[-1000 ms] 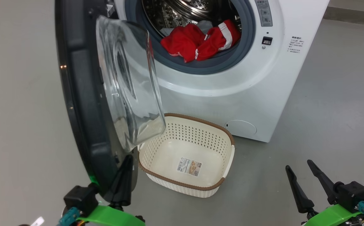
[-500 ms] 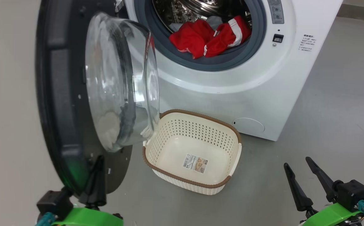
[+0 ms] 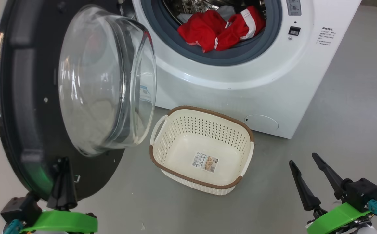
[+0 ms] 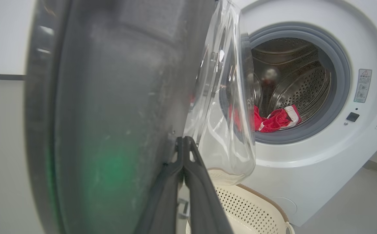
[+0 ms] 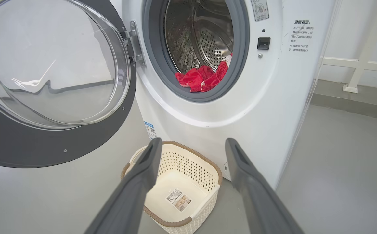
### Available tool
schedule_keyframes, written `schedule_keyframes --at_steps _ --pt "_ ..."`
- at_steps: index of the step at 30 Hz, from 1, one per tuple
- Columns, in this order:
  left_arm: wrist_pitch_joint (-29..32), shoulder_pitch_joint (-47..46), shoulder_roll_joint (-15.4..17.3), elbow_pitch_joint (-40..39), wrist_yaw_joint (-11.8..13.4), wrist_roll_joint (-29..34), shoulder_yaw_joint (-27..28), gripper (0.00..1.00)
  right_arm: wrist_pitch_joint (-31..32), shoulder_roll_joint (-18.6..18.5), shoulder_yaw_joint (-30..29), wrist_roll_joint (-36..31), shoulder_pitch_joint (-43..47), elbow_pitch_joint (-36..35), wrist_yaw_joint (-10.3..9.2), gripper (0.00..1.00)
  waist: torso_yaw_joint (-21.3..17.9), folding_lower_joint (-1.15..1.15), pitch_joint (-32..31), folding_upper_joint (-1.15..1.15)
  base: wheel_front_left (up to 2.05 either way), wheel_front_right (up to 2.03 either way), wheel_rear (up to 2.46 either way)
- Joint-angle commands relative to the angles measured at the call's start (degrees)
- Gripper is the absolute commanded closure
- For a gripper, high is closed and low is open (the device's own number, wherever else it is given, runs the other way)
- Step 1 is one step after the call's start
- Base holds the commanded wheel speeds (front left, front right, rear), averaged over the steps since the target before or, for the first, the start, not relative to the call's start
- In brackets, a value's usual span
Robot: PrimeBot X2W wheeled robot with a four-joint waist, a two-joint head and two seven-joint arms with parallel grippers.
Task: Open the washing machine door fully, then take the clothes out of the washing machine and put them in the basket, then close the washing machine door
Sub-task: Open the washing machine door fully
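**Washing machine**: white front-loader at the far centre and right, standing on a grey floor. Grey gasket rings the mouth; the round service flap sits low on the front.

**Washing machine door**: swung wide to the left on its hinge, inner face towards the robot, with the clear glass bowl bulging out from the black rim.

**Clothes**: red garments with white stripes, heaped at the near lip of the steel drum and resting partly on the gasket.

**Basket**: cream, with a brown rim, on the floor just in front of the machine and right of the door. Holds a paper label on its bottom.

**Left gripper**: near left, fingers pressed together with nothing between them, tips against the lower inner face of the door.

**Right gripper**: near right, fingers spread wide apart, holding nothing, well apart from the basket and the machine.
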Motion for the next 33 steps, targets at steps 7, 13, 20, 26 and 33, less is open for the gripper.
schedule_keyframes --at_steps 7,13,20,26,33 --pt "-0.5 -4.0 1.5 -1.2 -0.5 2.0 7.6 1.0 -0.5 -1.9 1.5 -0.6 -2.4 -2.1 0.36 0.0 0.0 0.0 1.3 0.0 0.0 0.0 0.0" --pt "-0.5 -5.9 1.5 -0.4 -1.5 3.7 11.6 1.0 -0.5 -2.2 1.8 -0.7 -2.8 -2.3 0.36 0.0 -0.1 0.0 2.1 0.0 0.0 0.0 0.0" --pt "-0.5 -8.4 1.5 1.0 -2.7 5.8 16.0 1.0 -0.5 -2.7 2.1 -0.8 -3.2 -2.6 0.36 0.0 -0.1 0.0 3.2 0.0 0.0 0.0 0.0" --pt "-0.5 -10.5 1.8 2.8 -3.5 7.1 19.4 1.0 -0.5 -3.1 2.2 -0.8 -3.7 -2.7 0.36 0.0 -0.3 0.0 4.0 0.0 0.0 0.0 0.0" --pt "-0.5 -13.6 2.6 5.5 -4.3 8.8 22.9 1.0 -0.5 -3.7 2.6 -1.1 -4.5 -3.1 0.36 0.0 -0.5 0.0 5.6 0.0 0.0 0.0 0.0"
